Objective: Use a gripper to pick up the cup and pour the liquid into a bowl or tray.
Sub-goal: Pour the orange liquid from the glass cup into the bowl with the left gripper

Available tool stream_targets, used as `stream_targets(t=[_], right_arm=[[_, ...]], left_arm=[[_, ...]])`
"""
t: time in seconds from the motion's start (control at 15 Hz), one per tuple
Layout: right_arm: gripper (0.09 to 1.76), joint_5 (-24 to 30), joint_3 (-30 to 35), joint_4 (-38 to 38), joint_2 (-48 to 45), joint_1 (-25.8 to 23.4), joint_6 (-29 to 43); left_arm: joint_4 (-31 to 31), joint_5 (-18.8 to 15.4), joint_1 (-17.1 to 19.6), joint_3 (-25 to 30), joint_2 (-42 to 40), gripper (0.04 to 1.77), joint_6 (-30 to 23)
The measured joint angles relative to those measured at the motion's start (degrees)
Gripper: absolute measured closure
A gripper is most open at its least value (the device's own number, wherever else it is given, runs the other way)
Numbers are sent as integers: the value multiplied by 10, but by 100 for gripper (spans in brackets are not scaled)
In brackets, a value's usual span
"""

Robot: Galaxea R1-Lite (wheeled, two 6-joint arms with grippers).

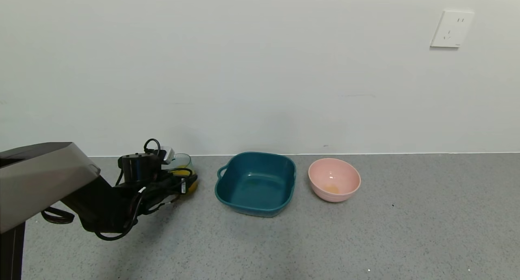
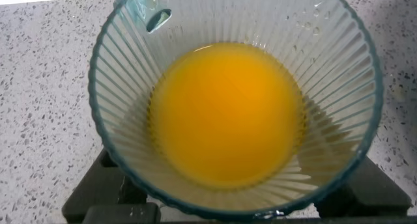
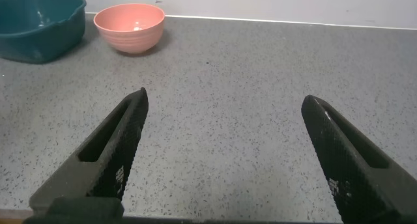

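Observation:
The ribbed blue-green cup (image 1: 183,163) stands upright at the left of the grey counter, holding orange-yellow liquid (image 2: 227,113). My left gripper (image 1: 185,178) reaches in from the left, its jaws on either side of the cup and closed against its walls. In the left wrist view the cup (image 2: 130,81) fills the frame, with a black finger (image 2: 98,195) below each side of the rim. The dark teal square dish (image 1: 256,182) sits just right of the cup. My right gripper (image 3: 223,103) is open and empty over bare counter, out of the head view.
A round pink bowl (image 1: 334,179) with a little orange residue stands right of the teal dish; both also show in the right wrist view, the dish (image 3: 39,25) and the bowl (image 3: 129,27). The wall runs close behind the vessels. A wall socket (image 1: 451,29) is at upper right.

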Motion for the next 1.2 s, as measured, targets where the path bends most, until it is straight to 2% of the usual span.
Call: stream_targets(t=[0.2, 0.47, 0.67, 1.2], right_arm=[[14, 0, 0, 0, 0, 0, 0], [14, 0, 0, 0, 0, 0, 0], [14, 0, 0, 0, 0, 0, 0], [14, 0, 0, 0, 0, 0, 0]], left_arm=[[23, 0, 0, 3, -19, 50, 0], [98, -2, 0, -16, -76, 51, 2], [173, -2, -1, -45, -123, 51, 5], [272, -1, -19, -113, -168, 51, 35]])
